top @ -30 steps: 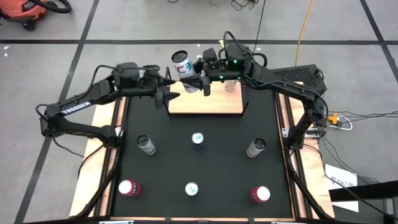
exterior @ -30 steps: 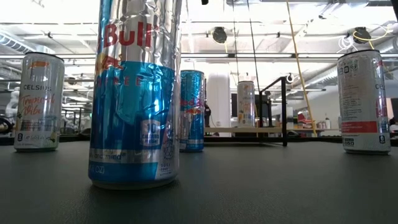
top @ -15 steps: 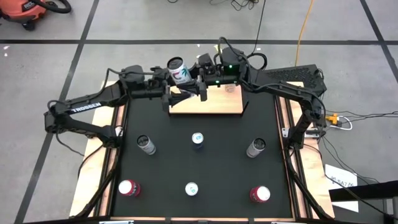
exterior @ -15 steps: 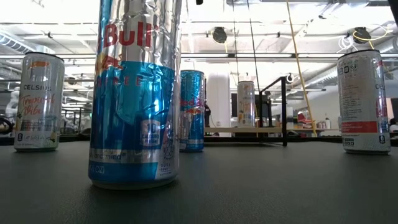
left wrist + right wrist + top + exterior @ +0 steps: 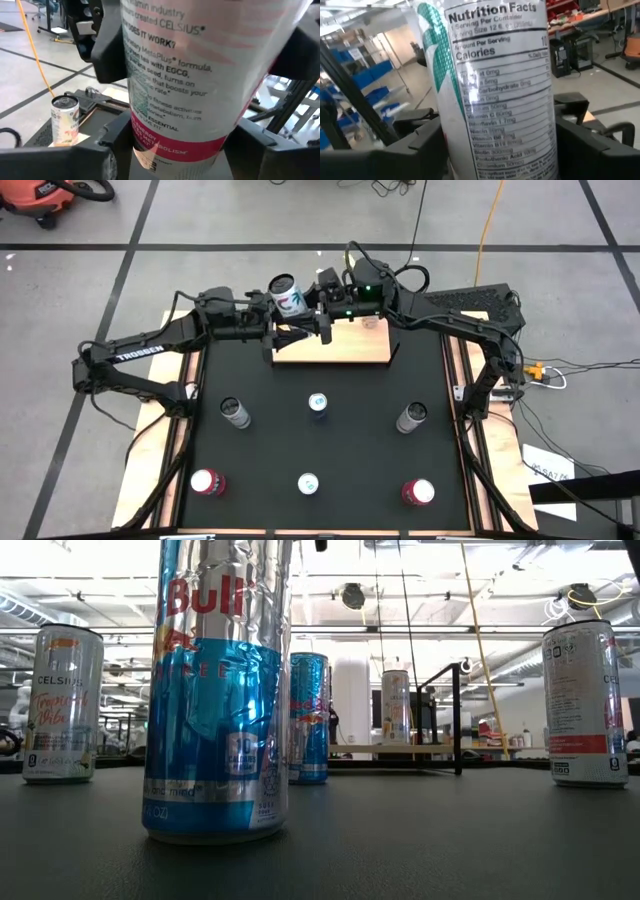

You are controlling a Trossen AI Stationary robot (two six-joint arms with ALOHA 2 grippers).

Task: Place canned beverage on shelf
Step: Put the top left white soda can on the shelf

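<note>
A white Celsius can [image 5: 287, 293] hangs upright in the air above the far left corner of the shelf [image 5: 345, 350], a light-wood board with black side brackets. My left gripper [image 5: 288, 330] reaches it level from the table's left and is shut on it. My right gripper [image 5: 322, 317] comes level from the right and is also shut on it. Another pale can [image 5: 65, 120] stands on the shelf, partly under my right arm in the high view. My left gripper pinches the can's lower part, by the pink band [image 5: 150, 145], between its two fingers [image 5: 112, 145], one on each side. The fingers come level from the table's left. The can stands upright, clear of the shelf. My right gripper has the can's side wall [image 5: 465, 150] between its two fingers [image 5: 427, 145], level from the table's right. In the left wrist view its fingers [image 5: 105, 55] sit higher on the can than my left gripper's. The can is upright and lifted clear.
Several cans stand on the black mat [image 5: 360, 450]: a far row [image 5: 235, 412], [image 5: 318, 403], [image 5: 411, 417] and a near row [image 5: 207, 481], [image 5: 308, 483], [image 5: 418, 492]. In the low view a blue Red Bull can [image 5: 218, 690] fills the foreground. Wooden strips edge the table.
My left gripper has moved toward the table's right, up to the can, and its fingers have closed in on the can's lower part. My right gripper has carried the can slightly toward the table's left; the can stays upright and clear of the shelf.
</note>
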